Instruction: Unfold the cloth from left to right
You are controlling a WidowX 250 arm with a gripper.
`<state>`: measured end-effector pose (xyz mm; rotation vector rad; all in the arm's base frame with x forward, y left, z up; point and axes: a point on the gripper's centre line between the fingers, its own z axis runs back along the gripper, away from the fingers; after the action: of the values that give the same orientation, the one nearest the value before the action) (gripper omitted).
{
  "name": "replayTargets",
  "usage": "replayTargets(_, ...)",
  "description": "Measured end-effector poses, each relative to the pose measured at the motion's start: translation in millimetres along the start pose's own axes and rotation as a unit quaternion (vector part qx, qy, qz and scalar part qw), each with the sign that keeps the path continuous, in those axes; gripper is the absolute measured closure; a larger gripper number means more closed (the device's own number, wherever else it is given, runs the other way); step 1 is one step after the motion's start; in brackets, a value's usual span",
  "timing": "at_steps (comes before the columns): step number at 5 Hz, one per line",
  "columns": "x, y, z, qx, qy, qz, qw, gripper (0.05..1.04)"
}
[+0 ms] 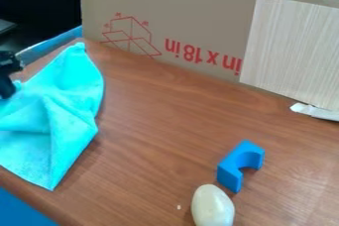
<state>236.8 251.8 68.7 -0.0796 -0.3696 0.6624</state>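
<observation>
From my camera view, my black tool [7, 85] is at the left edge, against the turquoise cloth [63, 108]; I cannot tell whether it is spread, pressed together or pinching fabric. The cloth lies creased on the left of the brown counter [155, 121], one corner pointing toward the upright cardboard [198, 9] behind, another toward the near edge. Well to its right I see a blue notched block [230, 174] and, just beside that, a pale egg-shaped object [212, 206].
</observation>
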Motion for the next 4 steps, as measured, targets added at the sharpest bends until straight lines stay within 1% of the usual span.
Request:
replayTargets(1, 6.4, -8.1, 11.2, -0.01, 0.005, -0.001, 0.9999, 1.014)
replayTargets(2, 8.5, -42.7, 18.8, -0.028, 0.011, -0.021, 0.9993, 1.015)
replayTargets(4, 7.8, -112.5, 17.6, -0.045, 0.027, -0.024, 0.9983, 1.015)
